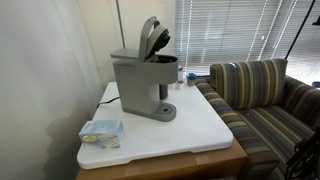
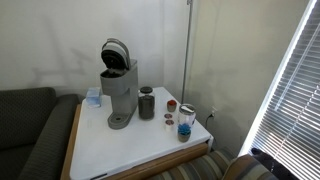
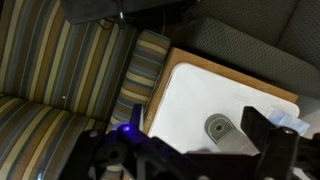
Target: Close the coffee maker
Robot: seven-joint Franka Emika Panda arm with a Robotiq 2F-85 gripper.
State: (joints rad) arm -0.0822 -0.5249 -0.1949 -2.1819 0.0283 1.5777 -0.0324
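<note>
Coffee maker is boxy grey plastic: hinged lid tipped up, dark brew head exposed, round base. It's on the left part of the smooth white table. Dark cylindrical cup just right. Gripper is spread wide, empty, over the white table.

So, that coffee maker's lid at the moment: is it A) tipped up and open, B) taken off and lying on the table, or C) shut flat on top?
A: in both exterior views the coffee maker has its lid tipped up on its hinge, leaving the top open.
</note>
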